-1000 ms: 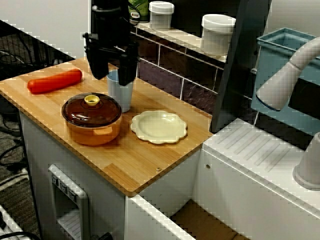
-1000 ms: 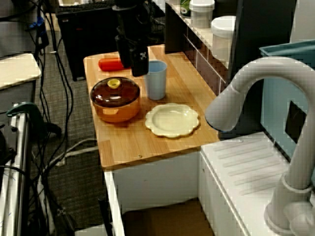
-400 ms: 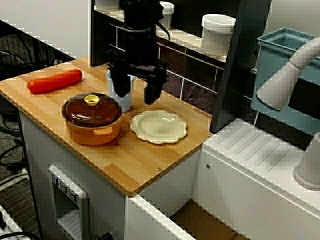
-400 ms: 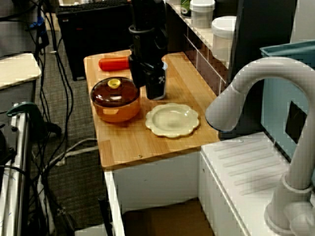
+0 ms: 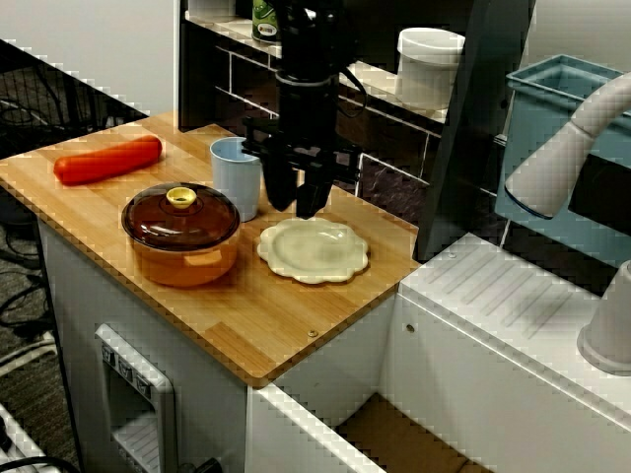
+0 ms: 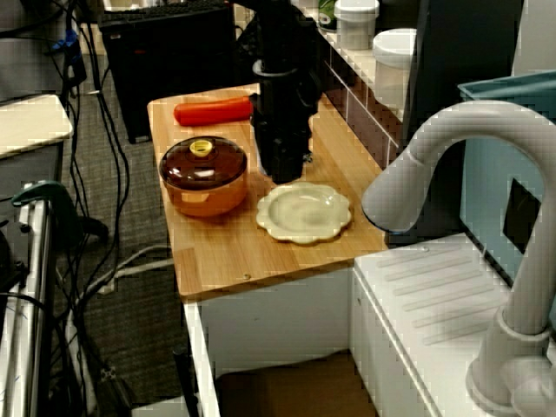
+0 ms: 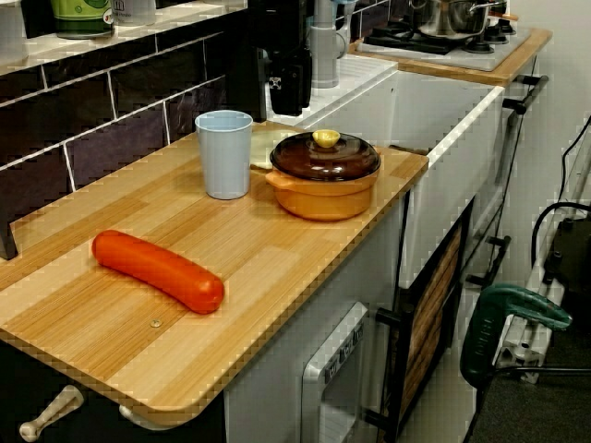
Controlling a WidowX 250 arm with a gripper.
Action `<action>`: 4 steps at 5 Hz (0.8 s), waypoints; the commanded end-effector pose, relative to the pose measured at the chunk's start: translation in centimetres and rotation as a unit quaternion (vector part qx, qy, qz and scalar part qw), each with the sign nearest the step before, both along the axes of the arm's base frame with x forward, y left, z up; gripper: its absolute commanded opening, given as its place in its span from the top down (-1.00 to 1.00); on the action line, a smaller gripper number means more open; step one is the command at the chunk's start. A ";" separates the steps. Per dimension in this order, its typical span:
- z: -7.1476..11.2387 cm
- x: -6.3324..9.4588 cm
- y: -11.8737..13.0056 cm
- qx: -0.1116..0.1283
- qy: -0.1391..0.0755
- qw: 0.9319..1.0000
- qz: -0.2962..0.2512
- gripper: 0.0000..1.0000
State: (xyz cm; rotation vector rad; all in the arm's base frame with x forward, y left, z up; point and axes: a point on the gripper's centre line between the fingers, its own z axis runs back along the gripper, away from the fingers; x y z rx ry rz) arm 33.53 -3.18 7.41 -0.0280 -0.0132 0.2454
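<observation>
Item: my gripper (image 5: 299,209), fingers pointing down, nothing seen in it; I cannot tell how far apart they stand. Position: over the far rim of the cream plate (image 5: 314,250), just beside the blue cup (image 5: 237,179). Nearby: lidded orange pot (image 5: 181,235), red sausage (image 5: 108,160).

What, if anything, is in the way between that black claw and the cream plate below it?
Nothing visible. The gripper hangs just above the plate near its rear rim, with only open air between them. The blue cup stands beside it and the lidded pot farther off, neither under the fingers.
</observation>
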 end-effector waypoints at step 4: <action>-1.7 -0.1 3.4 0.003 -0.031 0.999 0.023 1.00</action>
